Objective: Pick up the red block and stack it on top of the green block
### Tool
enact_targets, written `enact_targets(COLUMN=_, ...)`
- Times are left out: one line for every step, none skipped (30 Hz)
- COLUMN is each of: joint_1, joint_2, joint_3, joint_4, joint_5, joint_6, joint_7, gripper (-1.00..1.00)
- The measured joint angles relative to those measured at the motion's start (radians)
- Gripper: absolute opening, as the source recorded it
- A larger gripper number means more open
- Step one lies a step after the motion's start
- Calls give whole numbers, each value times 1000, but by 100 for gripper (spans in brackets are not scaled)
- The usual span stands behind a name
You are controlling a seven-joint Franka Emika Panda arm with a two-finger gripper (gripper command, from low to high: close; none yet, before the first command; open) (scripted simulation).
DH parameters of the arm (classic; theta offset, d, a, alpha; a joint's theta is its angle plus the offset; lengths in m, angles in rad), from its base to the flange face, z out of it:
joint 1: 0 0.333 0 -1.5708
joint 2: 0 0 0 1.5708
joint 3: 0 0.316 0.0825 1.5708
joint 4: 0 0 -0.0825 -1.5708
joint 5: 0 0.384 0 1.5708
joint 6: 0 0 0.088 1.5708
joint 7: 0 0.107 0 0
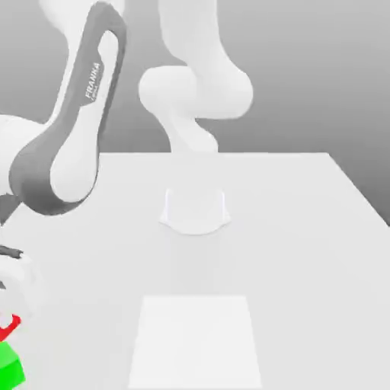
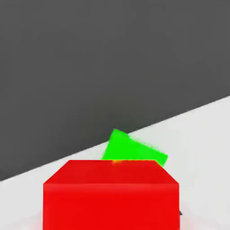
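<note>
The red block (image 1: 8,328) shows at the exterior view's far left, just under my gripper (image 1: 12,311), which is shut on it. Directly below it sits the green block (image 1: 10,367), partly cut off by the picture's edge. I cannot tell whether the two cubes touch. In the hand view the red block (image 2: 111,195) is very close to the camera, and a corner of the green block (image 2: 131,148) shows just past its far edge, turned at an angle to it.
The arm's white base (image 1: 195,210) stands mid-table, and its grey and white link (image 1: 70,141) reaches over to the exterior view's left. A paler rectangle (image 1: 195,340) marks the white table (image 1: 305,251) in front. In the hand view, dark floor (image 2: 90,67) lies past the table's edge, close behind the green block.
</note>
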Motion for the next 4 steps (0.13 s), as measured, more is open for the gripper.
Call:
enact_targets(joint_1=-7, joint_2=22, joint_3=8, joint_4=3, joint_5=11, joint_6=19, joint_7=-7, gripper=100)
enact_targets(joint_1=-7, joint_2=22, joint_3=8, joint_4=3, joint_5=11, joint_6=19, joint_7=-7, gripper=100)
enact_targets(joint_1=-7, joint_2=22, joint_3=8, joint_4=3, joint_5=11, joint_6=19, joint_7=-7, gripper=100)
enact_targets(joint_1=-7, joint_2=22, joint_3=8, joint_4=3, joint_5=11, joint_6=19, joint_7=-7, gripper=100)
